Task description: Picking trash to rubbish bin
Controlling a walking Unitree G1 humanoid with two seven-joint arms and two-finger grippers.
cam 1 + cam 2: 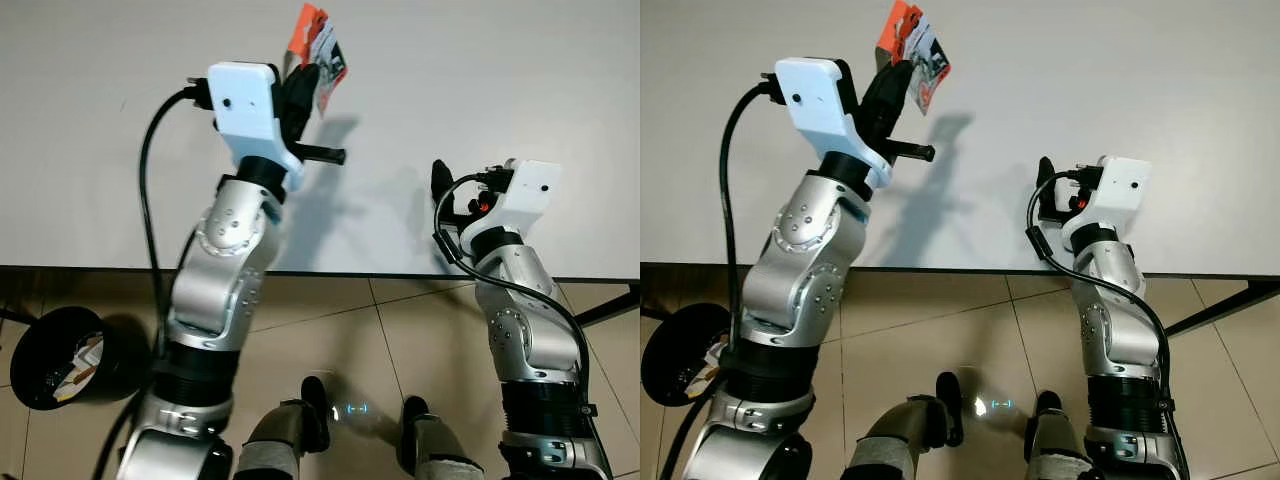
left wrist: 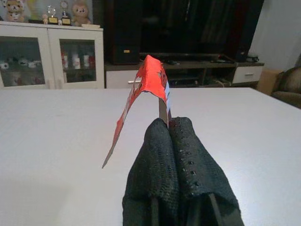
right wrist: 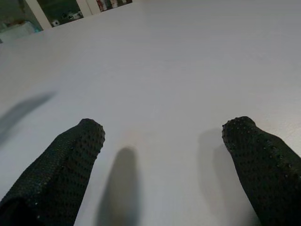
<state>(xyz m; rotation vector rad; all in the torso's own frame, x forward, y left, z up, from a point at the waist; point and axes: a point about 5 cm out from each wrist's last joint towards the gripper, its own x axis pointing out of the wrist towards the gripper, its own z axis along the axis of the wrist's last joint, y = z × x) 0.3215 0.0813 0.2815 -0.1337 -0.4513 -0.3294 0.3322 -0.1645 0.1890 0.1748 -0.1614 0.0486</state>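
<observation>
Red-and-white wrapper (image 1: 318, 45) held aloft above the white counter (image 1: 480, 90), long axis running away from the counter's near edge, free end pointing outward past the fingertips. Pinched between the closed fingers of the left gripper (image 1: 300, 85). Right gripper (image 3: 162, 141) spread wide, low over the counter near its near edge. Black rubbish bin (image 1: 55, 355) on the floor beyond the counter's near-left edge, scraps inside.
</observation>
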